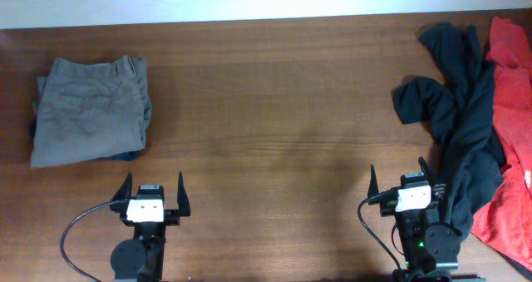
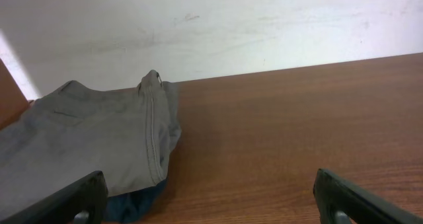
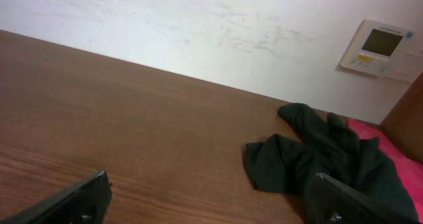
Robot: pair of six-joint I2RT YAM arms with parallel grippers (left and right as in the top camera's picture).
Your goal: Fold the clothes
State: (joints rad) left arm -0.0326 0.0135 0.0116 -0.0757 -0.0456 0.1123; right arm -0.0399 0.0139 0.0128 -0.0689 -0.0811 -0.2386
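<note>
Two grippers, both spread wide and holding nothing; left gripper (image 1: 155,180) and right gripper (image 1: 398,175) sit near the front edge of the table (image 1: 274,149); a folded grey garment (image 1: 90,111) lies ahead of the left one. Unfolded black garment (image 1: 460,120) lies crumpled ahead and to the right of the right gripper, long axis running far-to-near, its near tail just beside that claw's outer finger; red garment (image 1: 514,149) lies beyond it at the right edge. Judgement: right arm much the nearer, left well apart; the reach goes forward and rightward.
</note>
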